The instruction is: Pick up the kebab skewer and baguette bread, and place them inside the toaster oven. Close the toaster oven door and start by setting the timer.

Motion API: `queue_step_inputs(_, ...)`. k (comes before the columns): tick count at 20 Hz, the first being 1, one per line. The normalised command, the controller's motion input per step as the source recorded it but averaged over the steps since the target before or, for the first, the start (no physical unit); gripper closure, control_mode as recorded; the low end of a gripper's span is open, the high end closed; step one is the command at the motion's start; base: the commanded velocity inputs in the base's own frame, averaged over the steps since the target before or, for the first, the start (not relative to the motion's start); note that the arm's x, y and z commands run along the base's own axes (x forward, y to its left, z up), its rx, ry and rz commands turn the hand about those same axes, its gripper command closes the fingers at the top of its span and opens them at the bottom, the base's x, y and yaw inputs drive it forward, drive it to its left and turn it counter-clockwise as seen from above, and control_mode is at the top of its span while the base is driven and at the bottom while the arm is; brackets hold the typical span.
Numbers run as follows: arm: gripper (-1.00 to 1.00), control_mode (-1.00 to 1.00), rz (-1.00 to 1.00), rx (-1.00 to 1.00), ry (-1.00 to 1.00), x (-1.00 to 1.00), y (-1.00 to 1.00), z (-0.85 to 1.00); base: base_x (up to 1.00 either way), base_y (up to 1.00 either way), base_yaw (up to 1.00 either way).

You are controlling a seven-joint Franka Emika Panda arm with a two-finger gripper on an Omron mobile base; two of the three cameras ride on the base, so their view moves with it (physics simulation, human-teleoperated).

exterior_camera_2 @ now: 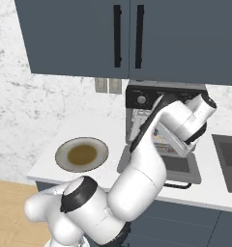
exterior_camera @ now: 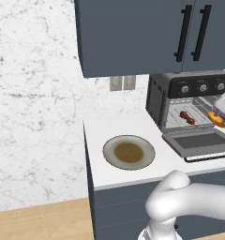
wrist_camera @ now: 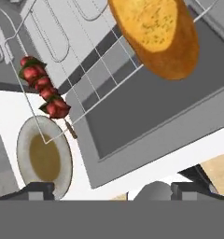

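Toaster oven: the boxy black and dark grey toaster oven (exterior_camera: 189,105) with vented sides and a top panel of round knobs stands at the back of the white surface (exterior_camera: 109,129), under the dark blue-grey wall cabinets (exterior_camera: 147,35) with black bar handles.
Toaster oven door: the dark grey drop-down toaster oven door (exterior_camera: 201,141) with a glass window lies folded down flat in front of the oven, its thin bar handle toward the surface's front edge.
Kebab skewer: the thin stick threaded with dark red and brown chunks, the kebab skewer (wrist_camera: 45,93), lies on the wire rack (wrist_camera: 97,58) inside the oven, toward its left side in the left base view; in the hand view its stick end reaches past the rack's edge.
Baguette bread: the stubby oval baguette bread (wrist_camera: 156,32) with an orange-golden crust rests on the same rack, to the right of the skewer in the left base view and apart from it.
Plate: a round grey plate (exterior_camera: 112,147) with a brown centre sits on the surface left of the open door, near it but not touching.
End effector: the end effector (wrist_camera: 111,189) hangs over the open door and looks down at the rack; its two dark finger tips stand wide apart with nothing between them.
Arm: the white arm (exterior_camera_2: 152,159) bends up from the base and hides much of the oven in the right base view.
Wall: white marble wall with a pair of sockets (exterior_camera: 122,83) just left of the oven.
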Motion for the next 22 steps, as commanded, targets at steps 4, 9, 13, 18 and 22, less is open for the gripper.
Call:
queue_step_inputs(4,-1.00,-1.00,-0.22,-0.01,0.25,-0.04,0.23,-0.23,0.00,0.00,0.00)
queue_step_inputs(9,-1.00,-1.00,-0.14,-0.03,0.19,-0.21,-0.07,-0.19,0.00,0.00,0.00)
queue_step_inputs(13,-1.00,-1.00,-0.17,-0.05,0.10,-0.24,0.00,-0.36,0.00,0.00,0.00)
queue_step_inputs(18,-1.00,-1.00,-0.14,-0.09,0.09,0.02,0.09,-0.52,0.00,0.00,0.00)
queue_step_inputs(22,-1.00,-1.00,-0.05,-0.11,0.02,0.15,0.11,-0.37,0.00,0.00,0.00)
